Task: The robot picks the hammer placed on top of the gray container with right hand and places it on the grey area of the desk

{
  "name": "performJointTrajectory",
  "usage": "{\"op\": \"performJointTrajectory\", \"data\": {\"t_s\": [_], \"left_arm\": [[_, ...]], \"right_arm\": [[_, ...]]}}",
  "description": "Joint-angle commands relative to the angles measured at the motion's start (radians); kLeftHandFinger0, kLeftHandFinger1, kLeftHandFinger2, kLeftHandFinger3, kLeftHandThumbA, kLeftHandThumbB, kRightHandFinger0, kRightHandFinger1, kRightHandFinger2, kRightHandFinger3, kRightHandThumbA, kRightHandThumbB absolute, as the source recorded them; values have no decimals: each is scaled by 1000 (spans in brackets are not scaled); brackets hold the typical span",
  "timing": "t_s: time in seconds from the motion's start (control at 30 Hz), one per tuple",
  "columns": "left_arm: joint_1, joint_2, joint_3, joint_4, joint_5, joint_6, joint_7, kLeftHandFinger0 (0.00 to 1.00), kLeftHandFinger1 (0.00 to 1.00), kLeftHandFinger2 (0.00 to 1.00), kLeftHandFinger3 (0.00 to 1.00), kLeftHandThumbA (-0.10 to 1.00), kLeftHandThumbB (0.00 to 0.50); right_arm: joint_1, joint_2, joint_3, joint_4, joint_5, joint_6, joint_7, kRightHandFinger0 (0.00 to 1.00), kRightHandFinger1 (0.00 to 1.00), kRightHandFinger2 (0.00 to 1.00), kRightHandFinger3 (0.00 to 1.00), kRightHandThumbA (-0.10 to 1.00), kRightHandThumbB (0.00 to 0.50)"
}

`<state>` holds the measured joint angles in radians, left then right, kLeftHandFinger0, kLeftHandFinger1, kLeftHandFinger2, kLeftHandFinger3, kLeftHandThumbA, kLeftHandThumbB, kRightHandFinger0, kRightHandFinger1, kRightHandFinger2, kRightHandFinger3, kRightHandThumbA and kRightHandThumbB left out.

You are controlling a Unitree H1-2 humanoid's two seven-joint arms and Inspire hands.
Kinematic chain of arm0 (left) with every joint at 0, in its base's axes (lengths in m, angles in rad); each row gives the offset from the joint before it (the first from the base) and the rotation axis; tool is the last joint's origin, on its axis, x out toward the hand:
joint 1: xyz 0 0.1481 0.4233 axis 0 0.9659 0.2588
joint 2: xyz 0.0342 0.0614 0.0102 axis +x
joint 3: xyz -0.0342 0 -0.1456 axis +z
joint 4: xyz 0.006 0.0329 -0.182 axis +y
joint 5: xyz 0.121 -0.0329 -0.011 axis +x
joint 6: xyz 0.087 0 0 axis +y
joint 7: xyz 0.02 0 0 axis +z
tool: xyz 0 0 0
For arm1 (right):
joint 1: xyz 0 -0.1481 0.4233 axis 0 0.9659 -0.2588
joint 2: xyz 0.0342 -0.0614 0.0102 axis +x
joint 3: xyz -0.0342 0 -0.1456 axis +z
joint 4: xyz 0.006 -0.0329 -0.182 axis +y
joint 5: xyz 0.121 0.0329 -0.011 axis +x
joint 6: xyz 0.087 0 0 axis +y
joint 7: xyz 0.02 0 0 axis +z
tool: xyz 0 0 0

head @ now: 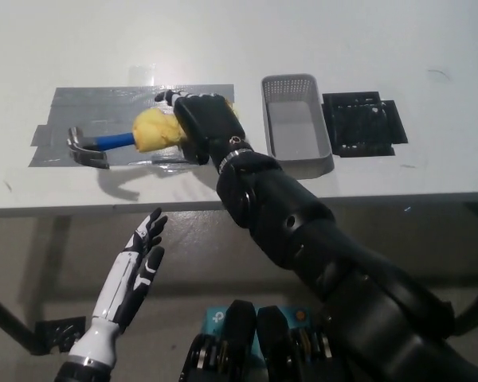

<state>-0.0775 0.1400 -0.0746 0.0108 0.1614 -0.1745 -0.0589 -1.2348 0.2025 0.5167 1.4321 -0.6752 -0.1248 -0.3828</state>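
Observation:
My black right hand is shut on the yellow grip of the hammer. The hammer has a blue shaft and a metal head at its left end. It is held just over the grey taped area of the white desk, and its shadow falls on the tape and desk below; I cannot tell whether it touches. The grey container stands to the right of the hand, with nothing on it. My white left hand rests open below the desk's front edge at the lower left.
A flat black mat lies on the desk right of the container. The white desk stretches back behind both. The desk's front edge runs across the middle of the picture.

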Motion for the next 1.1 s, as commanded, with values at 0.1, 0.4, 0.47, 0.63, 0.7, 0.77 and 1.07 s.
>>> {"op": "performJointTrajectory", "data": {"t_s": [0.1, 0.4, 0.47, 0.63, 0.7, 0.77, 1.07], "left_arm": [[-16, 8, -6, -32, 10, -7, -7, 1000, 1000, 1000, 1000, 938, 57], [-25, 10, -7, -28, 14, -12, -6, 1000, 1000, 1000, 1000, 937, 48], [-29, 11, -8, -29, 12, -9, -8, 1000, 1000, 1000, 1000, 939, 50], [-28, 9, -11, -30, 13, -8, -9, 1000, 1000, 1000, 1000, 937, 52], [-28, 9, -10, -29, 13, -11, -8, 1000, 1000, 1000, 1000, 931, 55], [-30, 11, -10, -29, 16, -6, -8, 1000, 1000, 1000, 1000, 929, 56], [-38, 15, -13, -23, 16, -17, -12, 1000, 1000, 1000, 1000, 947, 77]], "right_arm": [[-51, 3, -37, -10, 56, 89, 22, 63, 333, 550, 672, 191, 97], [-81, -20, -183, -15, 166, 179, 261, 1000, 1000, 1000, 1000, 589, 273], [-81, -27, -180, -17, 163, 178, 279, 1000, 1000, 1000, 1000, 599, 288], [-84, -37, -178, -22, 178, 172, 339, 1000, 1000, 1000, 1000, 628, 330], [-99, -42, -177, -24, 188, 174, 399, 1000, 1000, 1000, 1000, 731, 398], [-135, -56, -234, -31, 265, 189, 559, 1000, 1000, 1000, 1000, 806, 492], [-252, -100, -614, -148, 665, 224, 921, 1000, 1000, 1000, 1000, 951, 500]]}}
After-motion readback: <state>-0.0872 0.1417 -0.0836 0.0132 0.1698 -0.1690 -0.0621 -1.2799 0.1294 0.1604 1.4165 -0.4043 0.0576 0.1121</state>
